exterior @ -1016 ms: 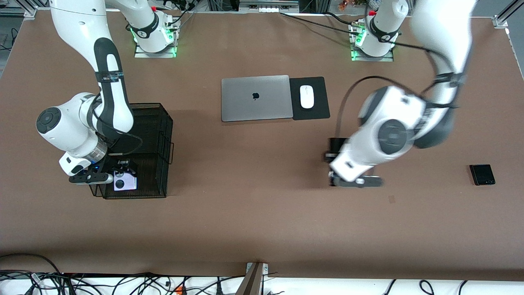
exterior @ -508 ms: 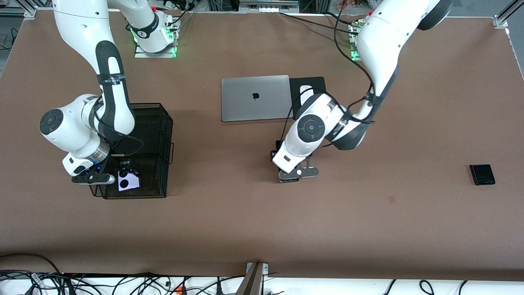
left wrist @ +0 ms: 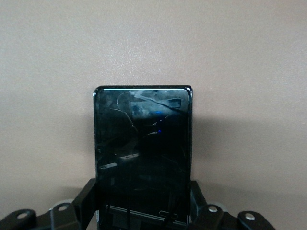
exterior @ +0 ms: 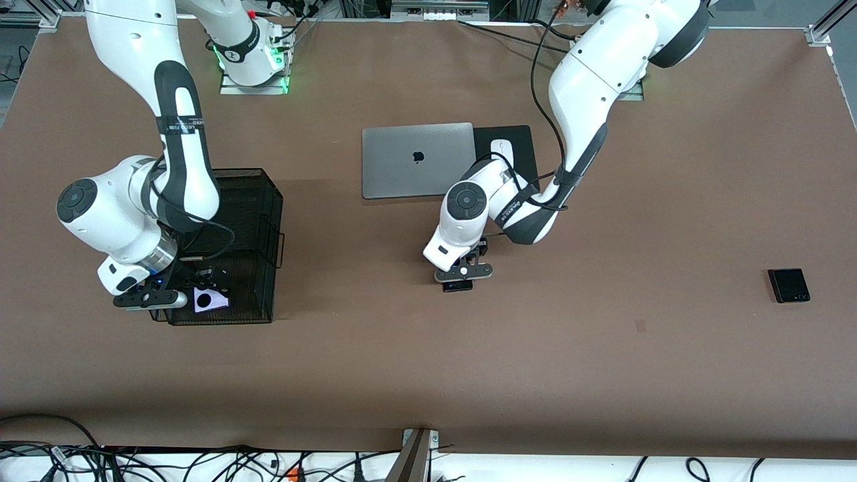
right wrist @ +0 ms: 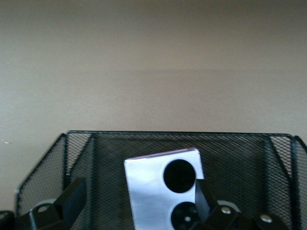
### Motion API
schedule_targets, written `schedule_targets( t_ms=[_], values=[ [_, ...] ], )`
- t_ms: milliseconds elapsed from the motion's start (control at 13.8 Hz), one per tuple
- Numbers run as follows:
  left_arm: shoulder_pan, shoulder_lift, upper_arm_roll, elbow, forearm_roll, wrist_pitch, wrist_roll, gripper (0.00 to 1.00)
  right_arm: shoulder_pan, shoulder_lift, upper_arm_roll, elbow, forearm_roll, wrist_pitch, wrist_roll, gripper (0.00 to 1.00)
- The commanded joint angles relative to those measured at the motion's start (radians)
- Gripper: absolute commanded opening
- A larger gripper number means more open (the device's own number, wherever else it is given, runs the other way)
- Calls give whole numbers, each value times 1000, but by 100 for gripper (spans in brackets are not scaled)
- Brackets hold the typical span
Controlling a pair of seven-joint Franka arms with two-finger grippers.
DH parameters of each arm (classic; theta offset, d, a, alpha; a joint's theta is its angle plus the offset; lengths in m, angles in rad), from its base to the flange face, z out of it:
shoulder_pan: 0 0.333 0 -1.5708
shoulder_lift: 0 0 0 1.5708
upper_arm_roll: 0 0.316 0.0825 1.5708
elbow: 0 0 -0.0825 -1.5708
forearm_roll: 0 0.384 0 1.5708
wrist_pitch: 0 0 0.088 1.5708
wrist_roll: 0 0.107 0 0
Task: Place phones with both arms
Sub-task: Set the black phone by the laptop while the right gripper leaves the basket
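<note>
My right gripper (exterior: 204, 284) hangs open inside the black mesh basket (exterior: 264, 201). The pale lilac-white phone (exterior: 211, 300) with two black circles leans loose in the basket. In the right wrist view this phone (right wrist: 153, 187) stands between my spread fingers (right wrist: 72, 194), with a wide gap on one side. My left gripper (exterior: 462, 276) is shut on the long black phone (exterior: 456, 286) over the bare table by the laptop. The left wrist view shows that slab (left wrist: 143, 143) clamped on both long edges. A small squarish black phone (exterior: 789, 285) lies toward the left arm's end of the table.
A closed grey laptop (exterior: 416, 161) lies mid-table, farther from the front camera than the basket. A black mouse pad (exterior: 519, 137) with a white mouse (exterior: 501, 148) is beside it, partly covered by my left arm. The basket's wire rim (right wrist: 182, 133) surrounds my right gripper.
My left arm has swung toward the right arm's end of the table with the long black phone. My right gripper has opened and let go of the lilac-white phone in the basket.
</note>
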Motion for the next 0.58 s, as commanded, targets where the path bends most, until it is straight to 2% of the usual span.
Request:
schedule_targets(
  t_ms=[0, 218, 508],
  values=[
    [-4, -10, 13, 3, 21, -5, -19, 100, 3, -9, -8, 58, -51, -78, 75, 100],
    [11, -67, 10, 13, 19, -100, -8, 100, 0, -3, -6, 150, -153, -195, 193, 100],
    [84, -231, -7, 20, -23, -322, 100, 100, 26, 34, 5, 276, -231, -325, 386, 100]
  ],
)
